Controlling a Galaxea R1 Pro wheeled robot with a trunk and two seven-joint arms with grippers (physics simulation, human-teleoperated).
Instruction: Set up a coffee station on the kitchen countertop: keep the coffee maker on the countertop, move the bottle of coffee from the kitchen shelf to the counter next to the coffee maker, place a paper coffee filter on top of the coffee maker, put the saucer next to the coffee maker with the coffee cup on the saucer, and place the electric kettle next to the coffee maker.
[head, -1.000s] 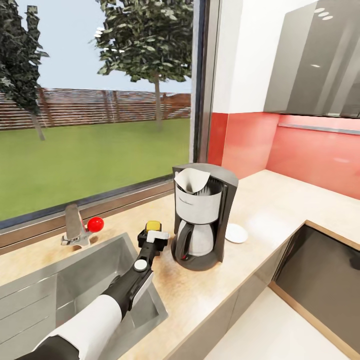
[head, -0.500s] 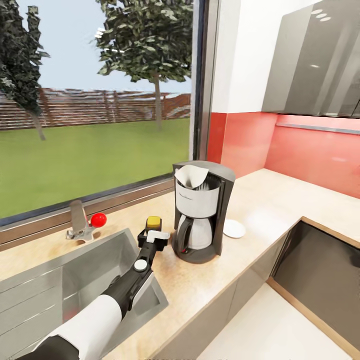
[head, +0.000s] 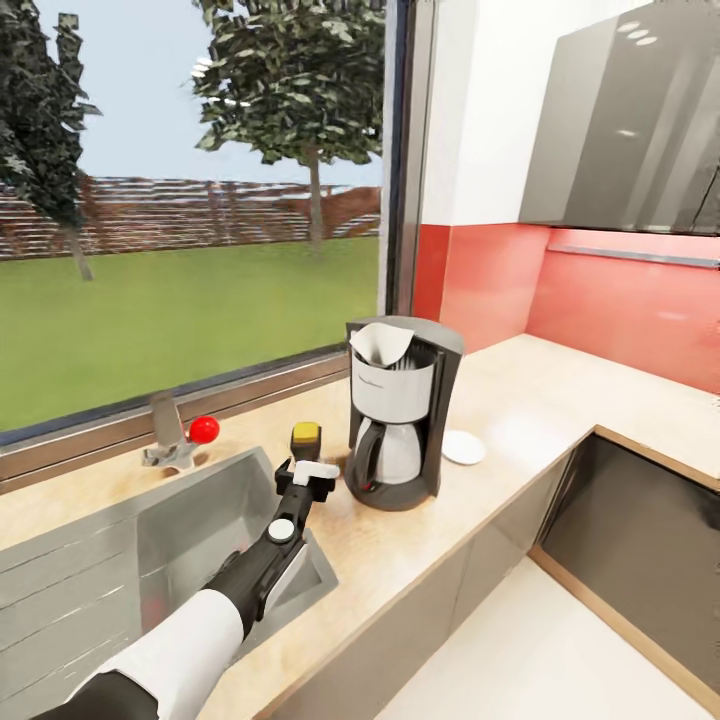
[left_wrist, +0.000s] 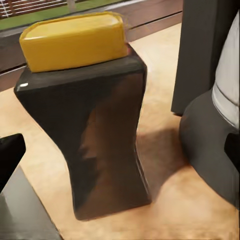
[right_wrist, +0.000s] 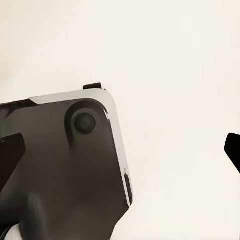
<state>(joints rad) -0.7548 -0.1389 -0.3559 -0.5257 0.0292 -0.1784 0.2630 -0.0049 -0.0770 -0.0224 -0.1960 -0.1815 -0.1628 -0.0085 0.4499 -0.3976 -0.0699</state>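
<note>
Legible text, all views: none that I can read.

Item 1: the coffee maker (head: 398, 412). I see a small dark mark on the silver-white filter housing in the head view, possibly a brand line, too small and blurred to make out.

Item 2: the bottle of coffee (left_wrist: 87, 120). In my left wrist view, the yellow cap and dark body carry no label, print or number on the faces turned to the camera.

Item 3: right wrist view. I find no lettering on the dark robot part (right_wrist: 60, 165).
</note>
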